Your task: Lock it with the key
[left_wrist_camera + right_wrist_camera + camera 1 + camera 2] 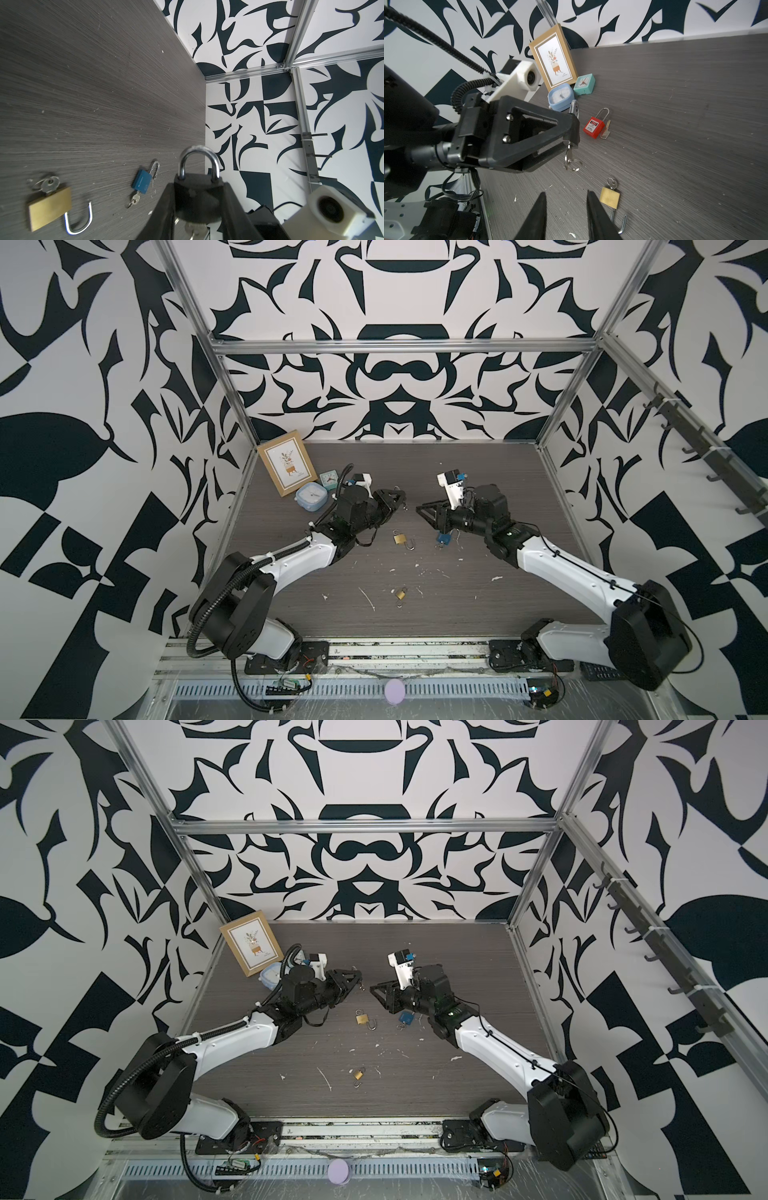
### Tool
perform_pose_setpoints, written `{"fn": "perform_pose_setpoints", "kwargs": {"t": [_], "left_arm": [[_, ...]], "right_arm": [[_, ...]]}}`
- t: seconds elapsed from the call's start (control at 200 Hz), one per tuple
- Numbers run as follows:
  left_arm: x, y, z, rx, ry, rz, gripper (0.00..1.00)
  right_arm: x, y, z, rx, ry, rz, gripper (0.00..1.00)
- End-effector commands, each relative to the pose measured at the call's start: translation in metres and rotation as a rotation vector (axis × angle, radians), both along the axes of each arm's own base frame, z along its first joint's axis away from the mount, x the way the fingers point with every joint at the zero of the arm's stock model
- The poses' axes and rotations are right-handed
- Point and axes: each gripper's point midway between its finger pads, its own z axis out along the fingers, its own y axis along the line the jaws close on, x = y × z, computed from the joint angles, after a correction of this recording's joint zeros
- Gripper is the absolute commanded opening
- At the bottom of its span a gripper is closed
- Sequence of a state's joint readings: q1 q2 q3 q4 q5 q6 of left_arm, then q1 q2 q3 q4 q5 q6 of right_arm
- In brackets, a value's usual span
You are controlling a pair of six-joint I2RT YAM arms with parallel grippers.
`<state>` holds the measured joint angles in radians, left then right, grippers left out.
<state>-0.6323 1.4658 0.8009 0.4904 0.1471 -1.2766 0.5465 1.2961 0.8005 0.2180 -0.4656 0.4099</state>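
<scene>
While the left gripper (198, 185) clamps the black padlock (196, 201) with the key (569, 154) seated in it, the right gripper (565, 194) faces it, jaws parted, gripping nothing.

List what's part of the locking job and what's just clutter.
In play: left gripper, black padlock it grips, key in that padlock, right gripper.
Lying about: large brass padlock, small brass padlock, blue padlock, red padlock, picture frame, teal clock, blue clock.
</scene>
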Motion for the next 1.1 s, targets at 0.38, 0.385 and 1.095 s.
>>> {"fn": "perform_pose_setpoints", "kwargs": {"t": [0.38,0.385,1.095], "left_arm": [[0.008,-0.004,0.021,-0.056,-0.020,-0.007,0.00],[0.008,-0.004,0.021,-0.057,-0.020,-0.007,0.00],[0.008,-0.005,0.019,-0.053,-0.011,-0.020,0.00]], "right_arm": [[0.025,0.025,0.019,-0.049,-0.128,-0.007,0.25],[0.026,0.025,0.019,-0.050,-0.128,-0.008,0.25],[0.045,0.028,0.016,-0.088,-0.151,-0.045,0.22]]}}
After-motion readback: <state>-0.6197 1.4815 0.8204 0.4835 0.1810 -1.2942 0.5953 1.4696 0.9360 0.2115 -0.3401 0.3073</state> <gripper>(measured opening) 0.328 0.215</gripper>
